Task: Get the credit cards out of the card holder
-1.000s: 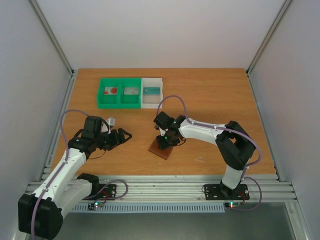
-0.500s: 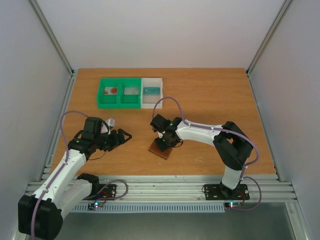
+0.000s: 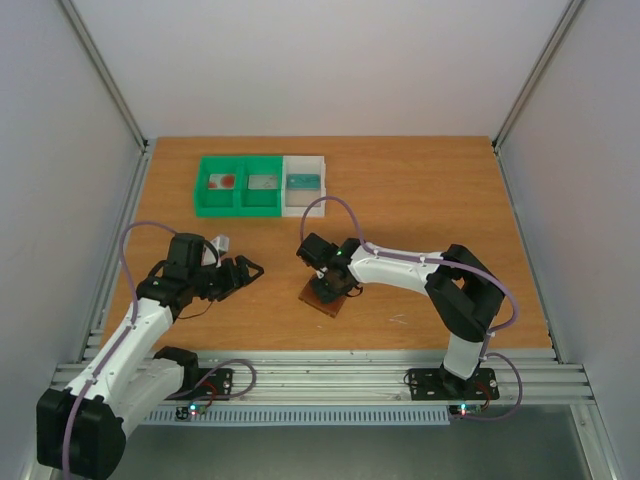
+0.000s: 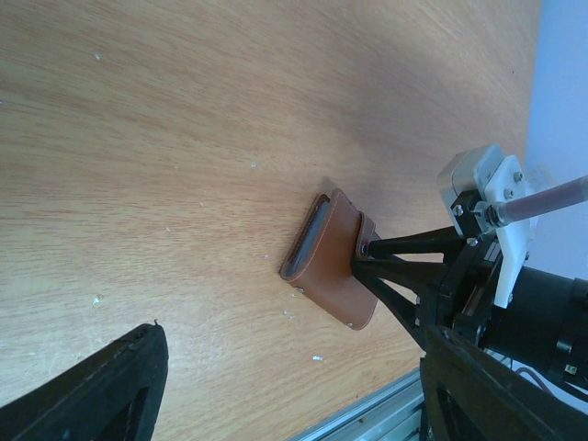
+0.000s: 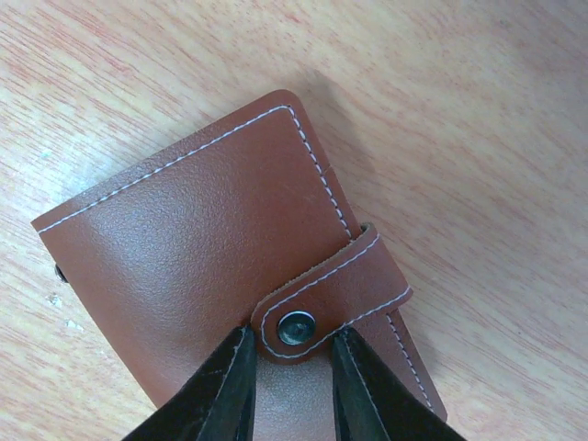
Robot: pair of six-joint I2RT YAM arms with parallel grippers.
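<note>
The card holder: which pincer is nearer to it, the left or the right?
Right. The right pincer is over the card holder, fingertips flanking its snap strap. The left pincer hangs open, off to its left in the top view.

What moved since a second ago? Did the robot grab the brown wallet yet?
The right arm's wrist slid a little to the left. The right gripper is over the card holder, one finger on each side of the snap strap. Whether it is pinching the strap, I cannot tell. The card holder stayed put and shut. The left gripper, open, did not move.
</note>
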